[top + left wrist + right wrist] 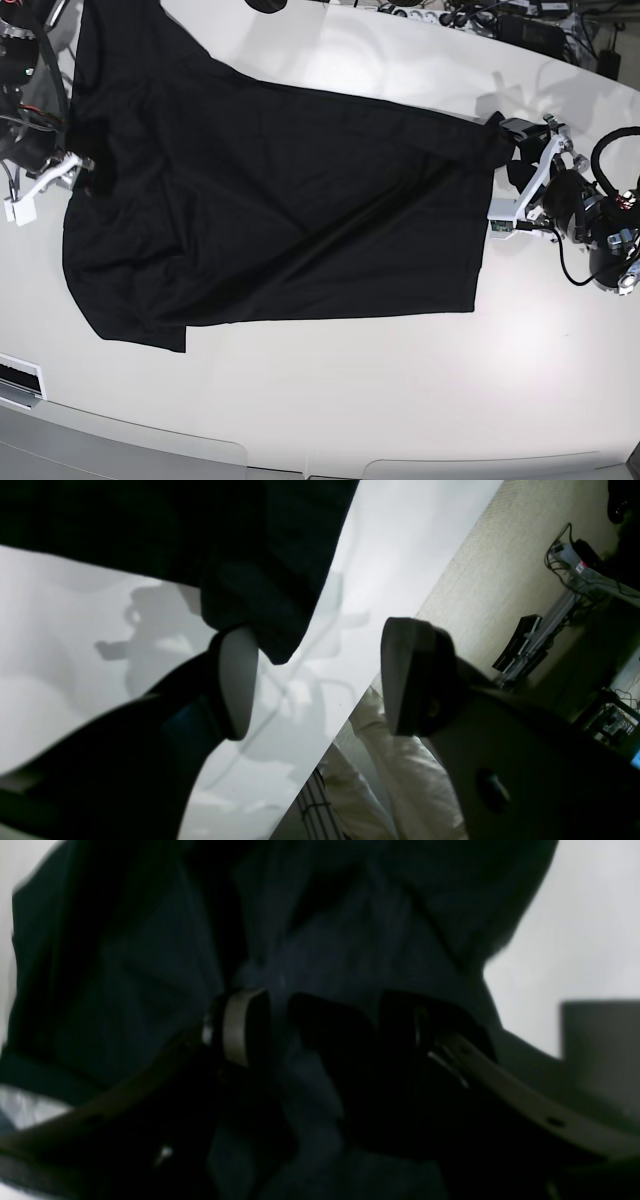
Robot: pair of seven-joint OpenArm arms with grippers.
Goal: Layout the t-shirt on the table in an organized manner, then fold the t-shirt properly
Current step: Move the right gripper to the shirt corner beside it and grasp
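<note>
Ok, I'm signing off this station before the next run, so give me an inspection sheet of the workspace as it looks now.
Surface: table, glossy white, bare around the cloth.
Job's things: t-shirt, black, spread across the table but creased, not yet folded; one corner lies below the left gripper's fingers.
Clutter: nothing seen on the tabletop.
Grippers: left gripper open at the shirt's edge near the table edge, fingertips clear of the cloth; right gripper jaws apart, cloth lying below them, nothing held.
Cables: black cable looping on the left arm; wires and a power strip beyond the far edge.
Surroundings: person in light trousers beside the table; equipment frames on the floor.
</note>
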